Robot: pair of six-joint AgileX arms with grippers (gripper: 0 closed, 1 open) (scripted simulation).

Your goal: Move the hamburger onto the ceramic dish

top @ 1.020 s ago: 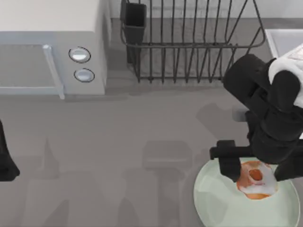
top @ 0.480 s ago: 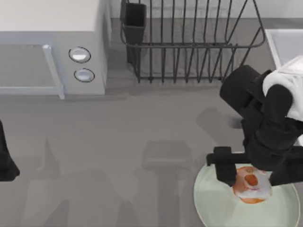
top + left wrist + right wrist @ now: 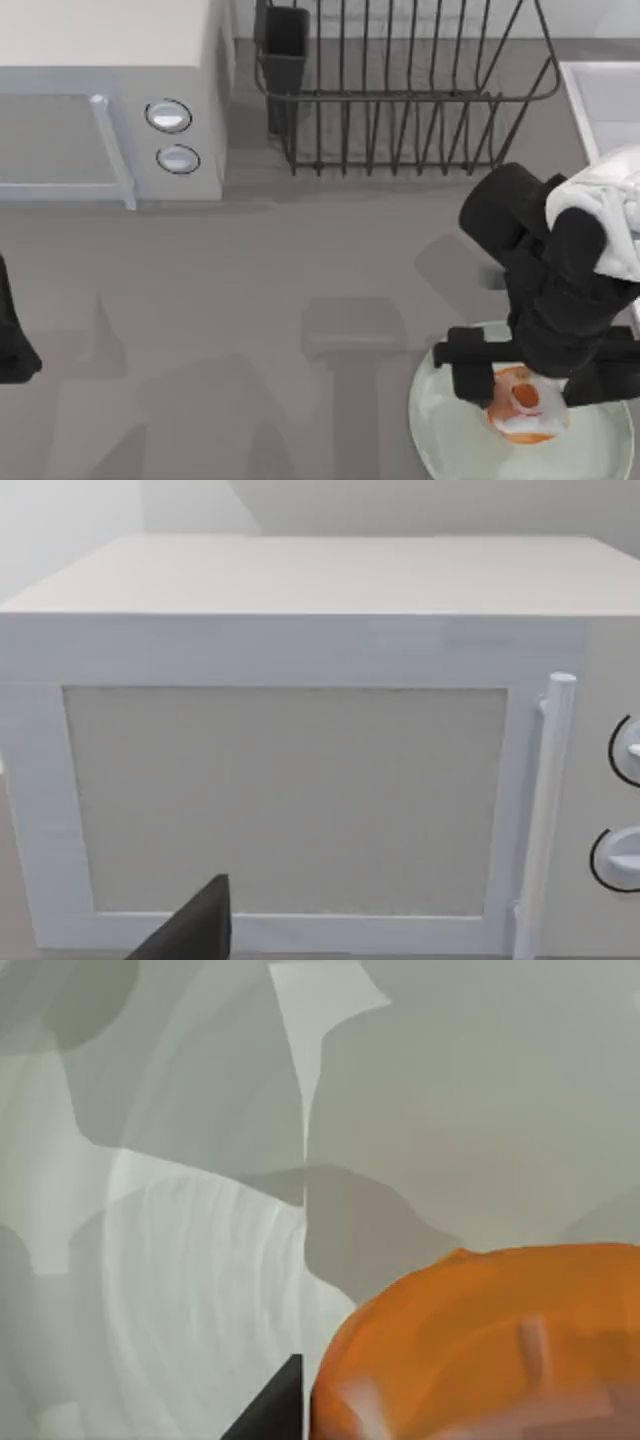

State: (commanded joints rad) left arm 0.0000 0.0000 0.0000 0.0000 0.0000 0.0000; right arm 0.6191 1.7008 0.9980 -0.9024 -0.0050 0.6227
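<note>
My right gripper (image 3: pixel 528 380) has its fingers closed round the small orange-brown, white-patched hamburger (image 3: pixel 522 402), low over the pale mint-green ceramic dish (image 3: pixel 450 430). I'd guess it's light and squashy, so grip the sides gently. Left arm's parked at the bench's left edge.

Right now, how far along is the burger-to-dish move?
Nearly done. The hamburger is already over the ceramic dish at the table's right, inside its rim; I cannot tell if it rests on the surface. In hand: the right gripper straddles it, one finger on either side. Left to do: let go and lift clear. The left arm sits parked at the table's left edge, facing the microwave.
</note>
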